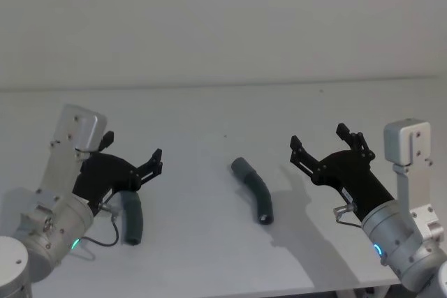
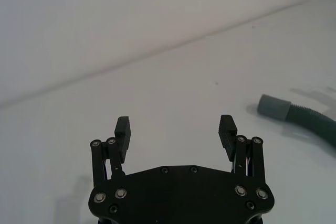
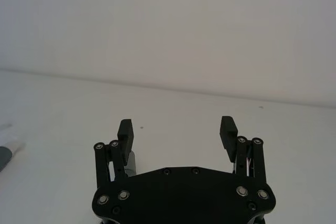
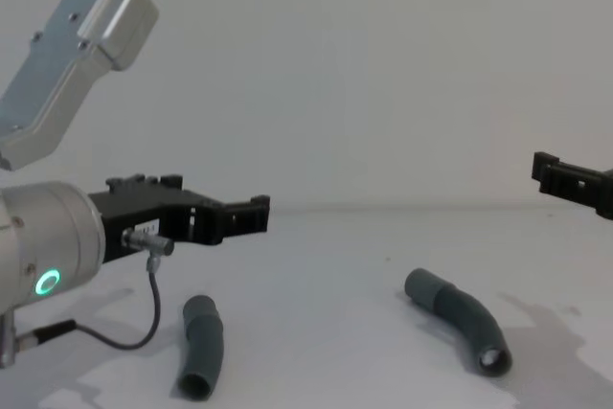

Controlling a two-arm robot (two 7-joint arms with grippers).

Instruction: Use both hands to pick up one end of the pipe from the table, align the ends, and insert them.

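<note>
While both arms hover above the white desk [image 1: 209,109], the head view shows the left gripper [image 1: 134,147] and right gripper [image 1: 319,139] with fingers spread, holding nothing. The left pipe piece [image 1: 131,218] lies on the desk just on the near side of the left fingers. The middle pipe piece [image 1: 253,190] lies between the 2 sets of fingers, nearer the right ones.

Left wrist view: the spread fingers frame bare desk, and the middle pipe piece's grey cuff [image 2: 274,107] lies beyond them, off to one side.

Right wrist view: the fingers are spread, and a white-tipped pipe end [image 3: 8,144] lies off to their side.

Chest view: the left fingers hang above the left pipe piece [image 4: 201,347].
</note>
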